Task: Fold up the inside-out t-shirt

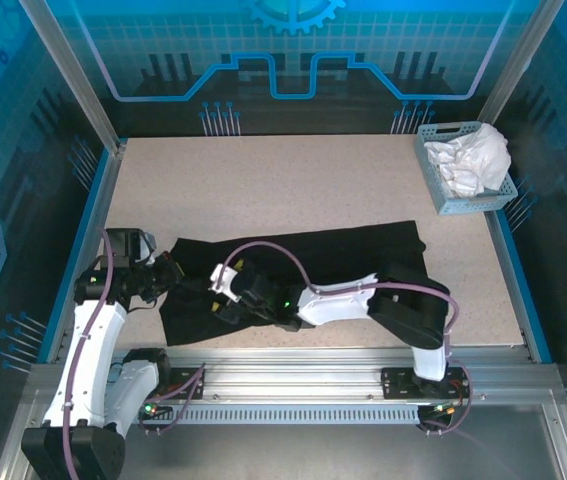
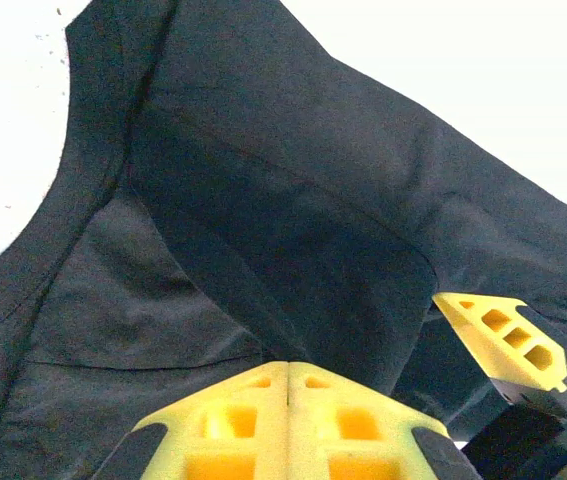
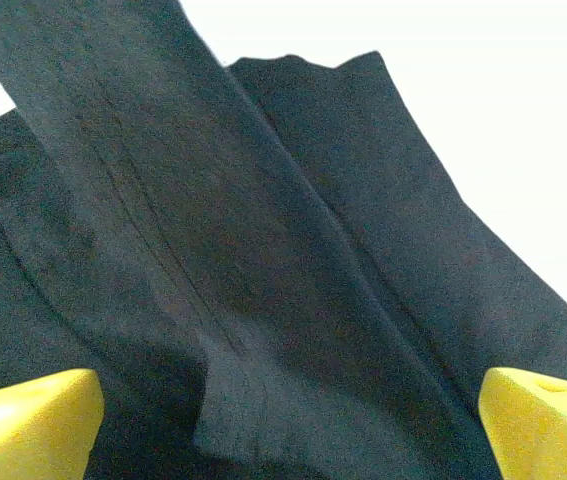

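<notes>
1. Right pincer (image 3: 288,420) hangs spread above the inside-out t-shirt (image 1: 363,250), which lies along the near side of the table (image 1: 313,180), likely ready to regrasp.
2. Left pincer (image 2: 288,385), pressed together at the shirt's left edge, probably anchors it.

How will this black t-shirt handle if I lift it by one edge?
Likely floppy: the t-shirt lies in soft folds and creases, so a lifted edge should drape and sag. Probably light; thin layers lie flat on the table. It may drag and bunch rather than slide whole.
</notes>
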